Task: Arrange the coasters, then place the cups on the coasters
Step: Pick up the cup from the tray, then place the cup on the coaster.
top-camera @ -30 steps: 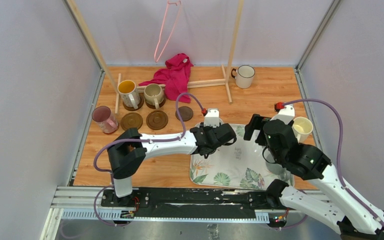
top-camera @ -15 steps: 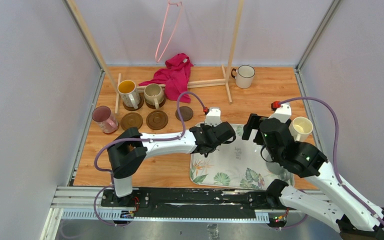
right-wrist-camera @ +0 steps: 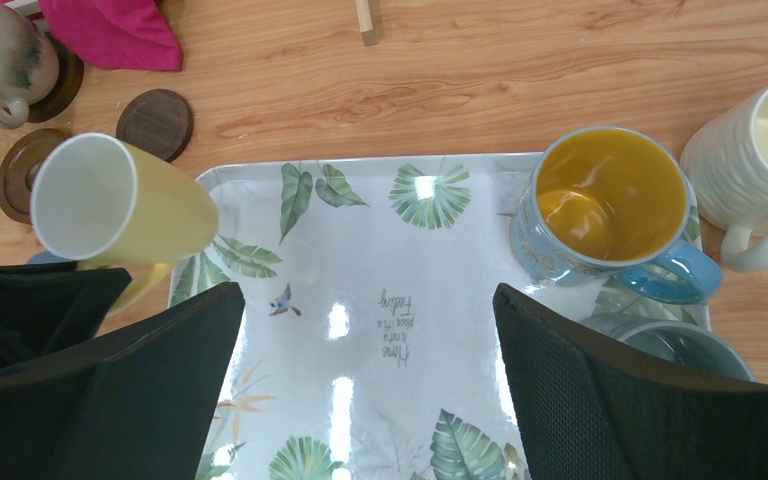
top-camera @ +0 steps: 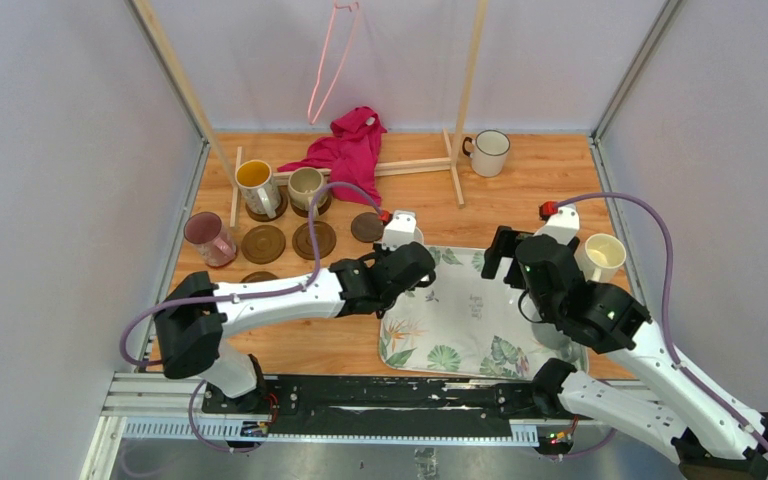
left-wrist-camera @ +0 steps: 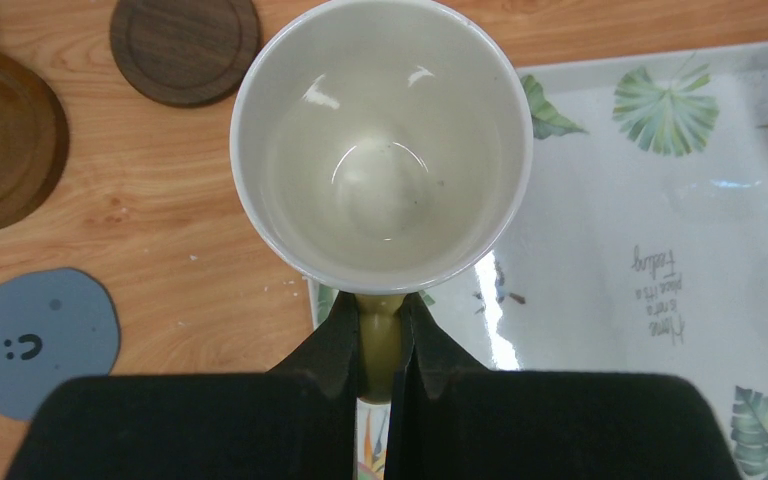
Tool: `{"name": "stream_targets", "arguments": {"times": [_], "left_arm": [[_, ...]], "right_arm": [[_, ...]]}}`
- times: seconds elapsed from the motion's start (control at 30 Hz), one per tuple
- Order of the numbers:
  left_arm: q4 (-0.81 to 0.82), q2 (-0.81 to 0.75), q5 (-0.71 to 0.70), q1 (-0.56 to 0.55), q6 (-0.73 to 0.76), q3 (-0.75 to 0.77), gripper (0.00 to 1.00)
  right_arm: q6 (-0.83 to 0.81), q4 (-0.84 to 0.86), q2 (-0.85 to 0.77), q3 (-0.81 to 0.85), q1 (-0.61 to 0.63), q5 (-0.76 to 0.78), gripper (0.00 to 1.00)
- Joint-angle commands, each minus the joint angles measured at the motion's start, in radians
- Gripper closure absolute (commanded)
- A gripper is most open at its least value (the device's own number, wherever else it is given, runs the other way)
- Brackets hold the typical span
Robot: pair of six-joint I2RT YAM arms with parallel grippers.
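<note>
The pale yellow mug is held by its handle in the clenched left claw, over the left edge of the leaf-patterned tray. A grey-blue smiley coaster and a dark brown coaster lie nearby on the counter. The right claw hangs spread wide above the tray, grasping nothing, near a blue mug.

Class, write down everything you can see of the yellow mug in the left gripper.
The yellow mug is pale yellow outside, glossy white inside, ceramic-looking and empty. The left gripper pinches its yellow handle between its fingers. It is tilted over the left edge of the leaf-patterned tray, near a dark coaster.
</note>
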Motion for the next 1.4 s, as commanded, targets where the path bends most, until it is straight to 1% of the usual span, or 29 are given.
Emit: {"name": "stream_targets", "arguments": {"times": [0.0, 0.33, 0.57, 0.73, 0.93, 1.13, 1.37], "left_arm": [[0.029, -0.091, -0.092, 0.038, 0.012, -0.022, 1.0], [-0.043, -0.285, -0.13, 0.176, -0.002, -0.172, 1.0], [-0.075, -0.42, -0.126, 0.355, 0.021, -0.286, 1.0], [-0.073, -0.48, -0.115, 0.476, 0.068, -0.313, 1.0], [-0.051, -0.467, -0.083, 0.601, 0.126, -0.289, 1.0], [0.005, -0.411, 0.036, 0.753, 0.124, -0.282, 1.0], [0.025, -0.306, -0.002, 0.815, 0.104, -0.243, 1.0]], "right_arm": [[0.0, 0.026, 0.011, -0.018, 0.001, 0.008, 0.0], [-0.009, 0.044, 0.026, -0.027, 0.002, 0.004, 0.0], [-0.021, 0.06, 0.03, -0.029, 0.002, 0.0, 0.0], [-0.04, 0.072, 0.039, -0.024, 0.001, -0.015, 0.0], [-0.051, 0.083, 0.048, -0.025, 0.0, -0.029, 0.0], [-0.064, 0.088, 0.05, -0.027, 0.001, -0.044, 0.0], [-0.085, 0.088, 0.054, -0.021, 0.001, -0.065, 0.0]]}}
